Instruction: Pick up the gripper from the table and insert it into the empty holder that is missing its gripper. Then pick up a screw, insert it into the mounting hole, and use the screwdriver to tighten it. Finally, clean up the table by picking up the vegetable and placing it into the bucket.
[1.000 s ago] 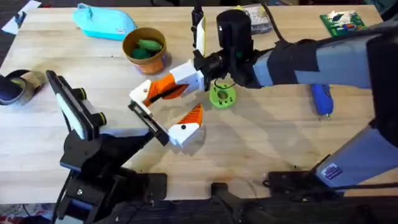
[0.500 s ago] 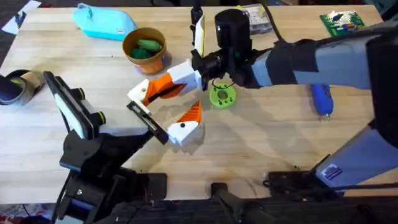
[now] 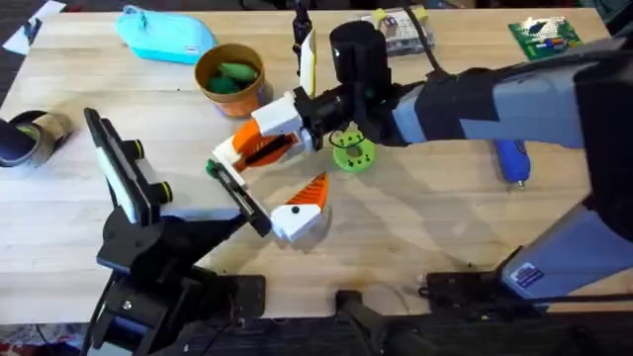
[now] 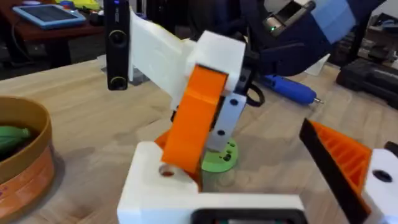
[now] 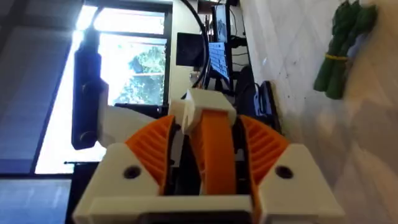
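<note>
Pale wooden boards are running across the table (image 3: 415, 247), and both arms are working over the middle of it. Reaching in from the right, the right gripper (image 3: 259, 146) is clamping its orange pads around a white-and-orange gripper part (image 3: 265, 148); its wrist camera is showing that orange piece (image 5: 214, 155) pinched between the two ribbed pads. Coming from the near left, the left gripper (image 3: 259, 198) is sitting open, one empty white holder on the left and one white-and-orange finger (image 3: 302, 206) on the right, with the held part at the empty holder. I can't tell whether the part is touching that holder.

Just right of the held part, a lime-green disc (image 3: 353, 153) is lying on the wood. Farther right, well apart from the arms' work, the screwdriver (image 3: 512, 158) with its blue handle is lying flat on the table. Toward the far left, the bucket (image 3: 230, 77) is standing upright with a green vegetable (image 3: 233, 71) already inside it. Beyond it, a light-blue pouch (image 3: 166, 34) is resting near the far edge, and a green circuit board (image 3: 544, 35) is sitting at the far right corner. A tape roll (image 3: 30, 136) is lying at the left edge.
</note>
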